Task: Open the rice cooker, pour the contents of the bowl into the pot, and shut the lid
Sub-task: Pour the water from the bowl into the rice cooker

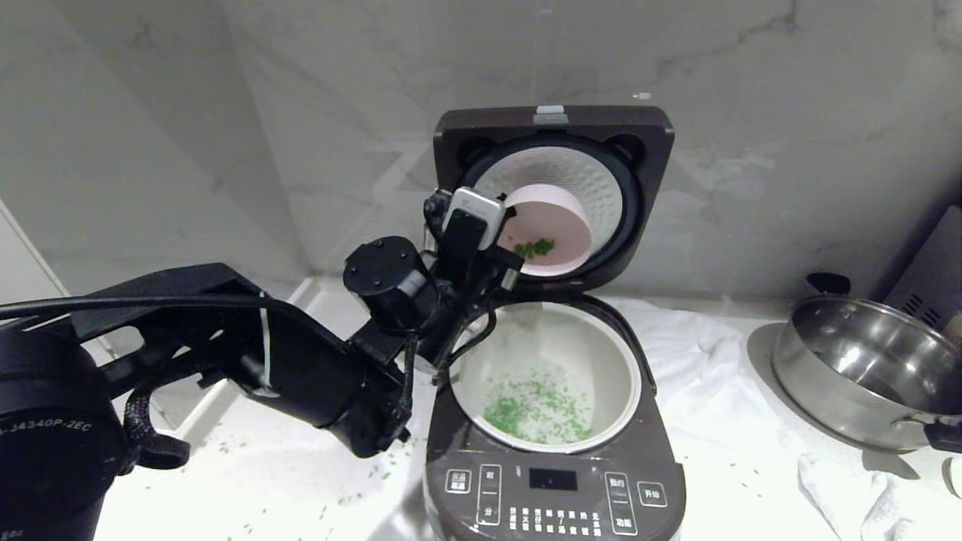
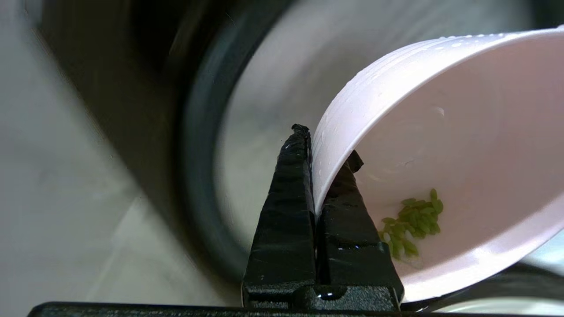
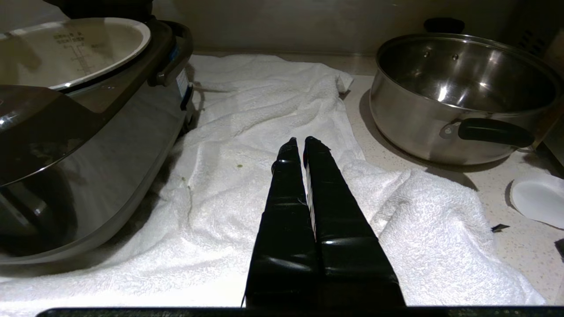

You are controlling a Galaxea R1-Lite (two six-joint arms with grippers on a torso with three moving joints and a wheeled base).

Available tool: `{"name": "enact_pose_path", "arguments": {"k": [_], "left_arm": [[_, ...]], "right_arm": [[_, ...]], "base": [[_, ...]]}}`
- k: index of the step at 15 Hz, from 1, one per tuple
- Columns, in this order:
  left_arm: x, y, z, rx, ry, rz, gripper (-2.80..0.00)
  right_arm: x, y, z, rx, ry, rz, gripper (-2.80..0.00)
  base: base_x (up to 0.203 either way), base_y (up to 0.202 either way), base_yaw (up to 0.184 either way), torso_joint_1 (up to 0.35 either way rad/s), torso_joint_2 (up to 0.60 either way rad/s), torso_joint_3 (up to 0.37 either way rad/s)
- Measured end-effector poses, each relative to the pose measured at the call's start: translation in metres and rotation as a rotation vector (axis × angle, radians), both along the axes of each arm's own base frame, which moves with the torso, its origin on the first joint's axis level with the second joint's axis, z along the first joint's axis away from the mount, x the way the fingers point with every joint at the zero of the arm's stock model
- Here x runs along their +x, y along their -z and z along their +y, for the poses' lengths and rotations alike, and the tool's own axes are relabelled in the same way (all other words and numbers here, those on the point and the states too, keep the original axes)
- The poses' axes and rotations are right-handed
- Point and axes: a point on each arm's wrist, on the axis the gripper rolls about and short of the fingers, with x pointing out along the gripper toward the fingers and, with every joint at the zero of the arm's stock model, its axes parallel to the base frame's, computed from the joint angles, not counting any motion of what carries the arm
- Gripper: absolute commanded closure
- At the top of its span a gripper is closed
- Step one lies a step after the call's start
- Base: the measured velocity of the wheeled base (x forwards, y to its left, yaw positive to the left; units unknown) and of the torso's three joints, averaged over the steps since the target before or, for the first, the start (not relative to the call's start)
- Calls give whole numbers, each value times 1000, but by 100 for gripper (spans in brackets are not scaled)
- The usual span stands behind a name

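Pink bowl (image 1: 552,229), tipped above the pot (image 1: 545,376), left gripper (image 2: 324,176) pinching its rim; green grains (image 2: 412,222) are clinging inside. Risk: a thin-rim grip slipping, bowl dropping into the pot.

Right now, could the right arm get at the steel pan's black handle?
Probably yes: the right gripper, jaws shut, hangs over the white towel, and nothing stands between it and the handle, but the jaws must open first.

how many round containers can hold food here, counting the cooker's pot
3: the cream pot inside the open rice cooker, the pink bowl tipped above it in the left gripper, and the steel pan on the right.
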Motion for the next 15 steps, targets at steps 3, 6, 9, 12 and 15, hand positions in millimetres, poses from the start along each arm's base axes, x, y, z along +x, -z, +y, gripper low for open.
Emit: {"name": "enact_pose_path", "arguments": {"k": [3,6,9,12,15], "left_arm": [[-6,-4,0,3,1,-6,0],[-16,3,-10,30,53,4,0],[-9,8,-14,56,127,-15,0],[19,-7,-14,9,78,-73,0],[53,-24,-23,-48,-30,-94,0]], "right_arm": [[0,0,0,0,0,0,0],[0,0,0,0,0,0,0],[0,0,0,0,0,0,0],[0,0,0,0,0,0,0],[0,0,0,0,0,0,0]], "base": [[0,0,0,0,0,0],[0,0,0,0,0,0],[0,0,0,0,0,0],[0,0,0,0,0,0],[0,0,0,0,0,0]]}}
